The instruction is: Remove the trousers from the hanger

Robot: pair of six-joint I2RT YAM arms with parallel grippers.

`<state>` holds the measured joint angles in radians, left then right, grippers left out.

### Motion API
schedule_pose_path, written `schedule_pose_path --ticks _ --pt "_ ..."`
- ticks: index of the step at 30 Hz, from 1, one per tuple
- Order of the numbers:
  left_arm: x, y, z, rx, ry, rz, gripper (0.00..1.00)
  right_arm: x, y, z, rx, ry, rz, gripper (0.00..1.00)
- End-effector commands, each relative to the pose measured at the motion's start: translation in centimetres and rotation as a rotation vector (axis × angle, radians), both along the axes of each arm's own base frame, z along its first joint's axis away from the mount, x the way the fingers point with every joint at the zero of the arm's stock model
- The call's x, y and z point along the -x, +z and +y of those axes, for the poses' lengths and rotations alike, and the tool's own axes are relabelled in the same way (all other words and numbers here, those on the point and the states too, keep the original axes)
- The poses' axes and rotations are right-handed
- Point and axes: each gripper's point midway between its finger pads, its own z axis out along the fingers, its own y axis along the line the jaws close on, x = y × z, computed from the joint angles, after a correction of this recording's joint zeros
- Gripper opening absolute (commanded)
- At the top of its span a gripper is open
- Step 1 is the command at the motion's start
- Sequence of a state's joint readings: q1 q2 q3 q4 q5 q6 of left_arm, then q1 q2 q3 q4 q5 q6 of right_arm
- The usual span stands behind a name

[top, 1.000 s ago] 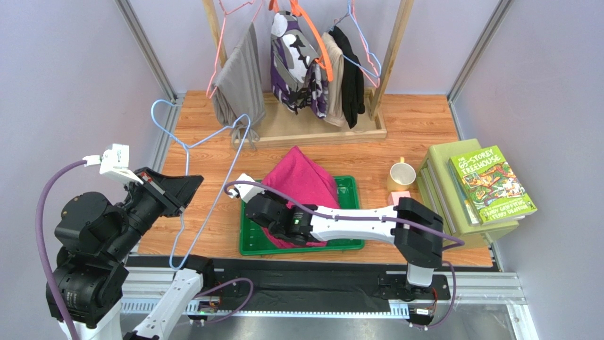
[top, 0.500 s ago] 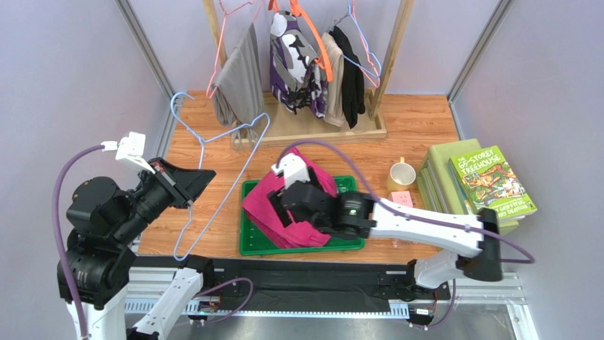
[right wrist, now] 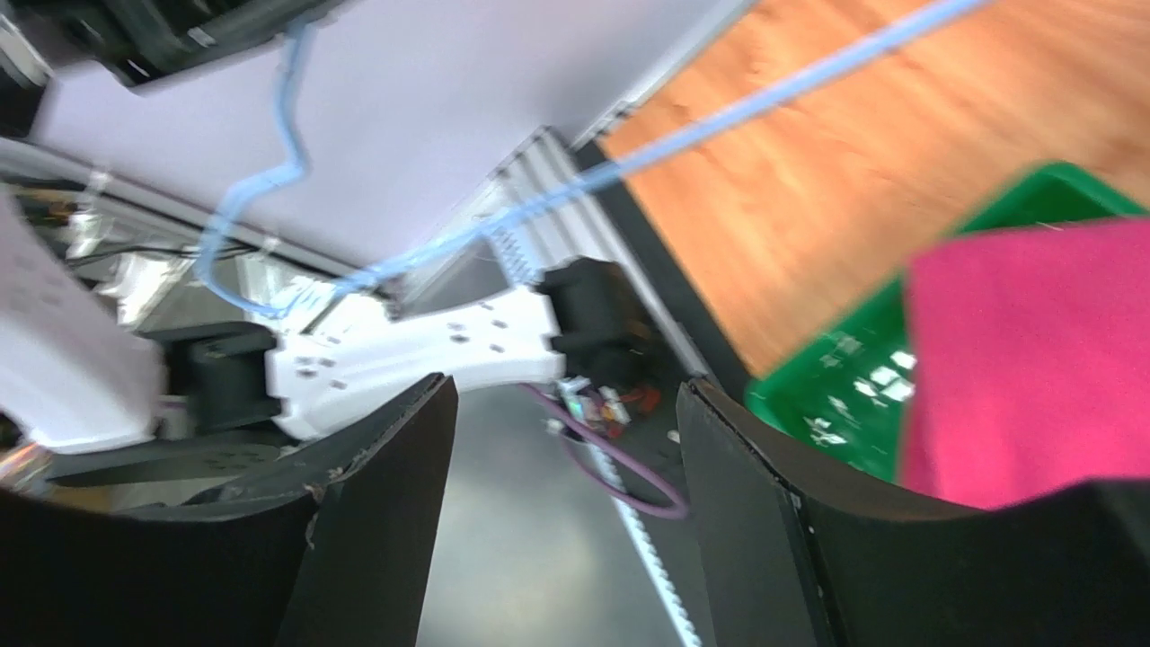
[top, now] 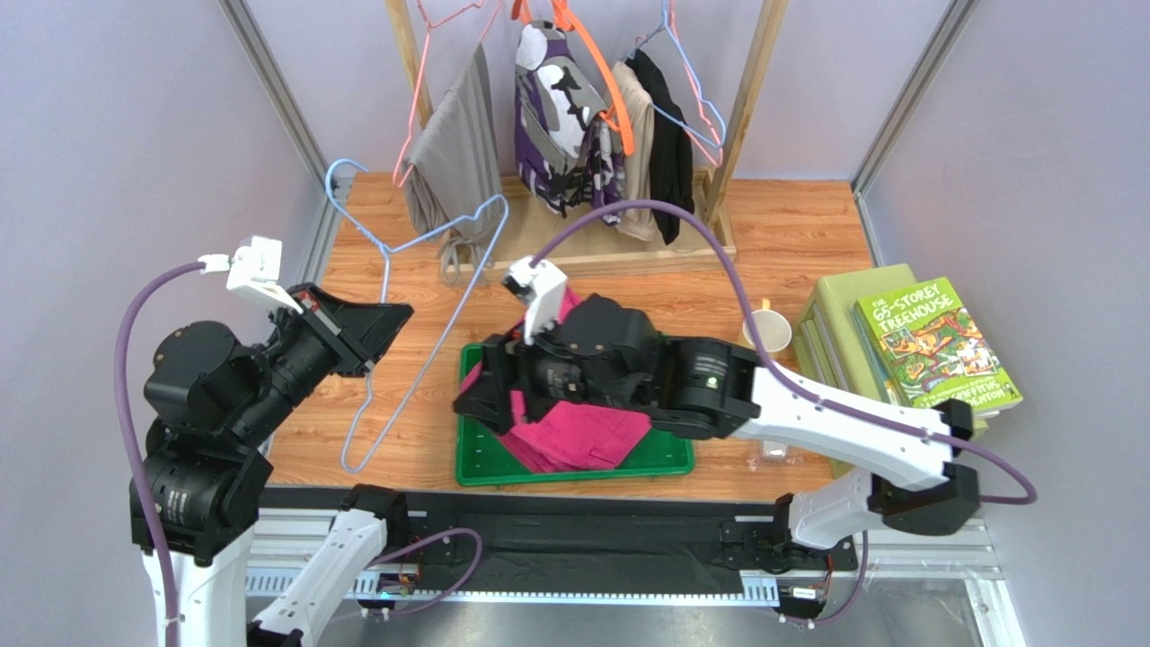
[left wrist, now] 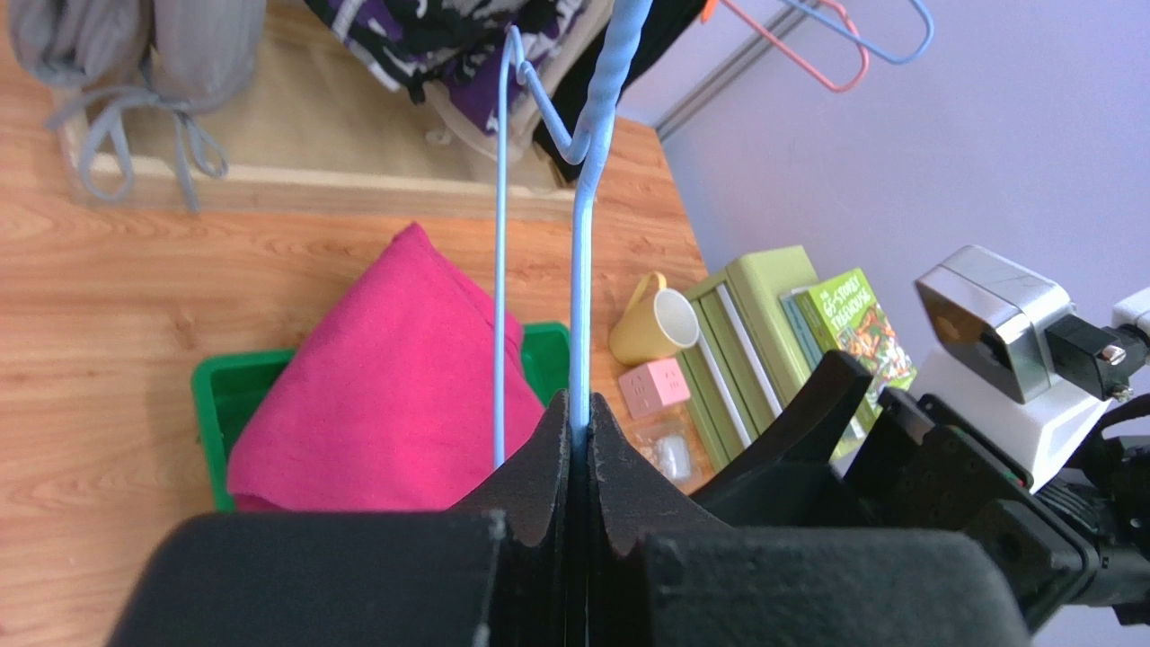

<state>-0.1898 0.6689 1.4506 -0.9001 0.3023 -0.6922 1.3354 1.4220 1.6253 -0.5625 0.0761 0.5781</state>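
The light-blue wire hanger (top: 435, 294) hangs bare in the air left of the tray, its hook (top: 344, 171) towards the back. My left gripper (top: 373, 353) is shut on its wire, and the left wrist view shows the hanger (left wrist: 582, 297) pinched between closed jaws (left wrist: 582, 429). The magenta trousers (top: 589, 429) lie folded in the green tray (top: 668, 353), clear of the hanger. My right gripper (top: 477, 396) hovers over the tray's left end, open and empty (right wrist: 564, 394). Its wrist view has the trousers (right wrist: 1029, 364) at the right and the hanger's wire (right wrist: 756, 117) above.
A wooden rack (top: 614, 250) at the back carries grey trousers (top: 456, 148), a purple-white patterned garment (top: 567, 121) on an orange hanger (top: 602, 68) and dark clothes. A yellow mug (top: 770, 328) and green books (top: 898, 353) stand right of the tray. A pink cube (left wrist: 652, 388) sits by the mug.
My right gripper has opened, let go of the trousers and risen over the tray's left end. The left arm has carried the hanger a little towards the back and to the right.
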Motion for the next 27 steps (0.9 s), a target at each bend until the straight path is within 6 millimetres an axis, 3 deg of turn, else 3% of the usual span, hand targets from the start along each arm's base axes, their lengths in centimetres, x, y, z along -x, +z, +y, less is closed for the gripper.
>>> schedule_pose_path --ticks 1,5,10,19,27 --pt "0.4 2.9 1.9 -0.011 0.101 -0.185 0.0 3.6 5.8 4.2 -0.191 0.179 0.076 0.65" --pt "0.9 3.2 3.1 -0.006 0.165 -0.216 0.0 4.0 7.4 6.7 -0.267 0.194 0.153 0.63" --pt "0.6 2.8 3.6 0.003 0.199 -0.216 0.0 5.3 7.9 8.9 -0.308 0.228 0.203 0.61" --pt "0.5 2.5 4.0 0.013 0.225 -0.216 0.0 7.5 6.6 11.4 -0.281 0.258 0.217 0.56" --pt "0.7 2.7 4.0 0.019 0.222 -0.223 0.0 7.3 5.6 12.5 -0.277 0.233 0.22 0.49"
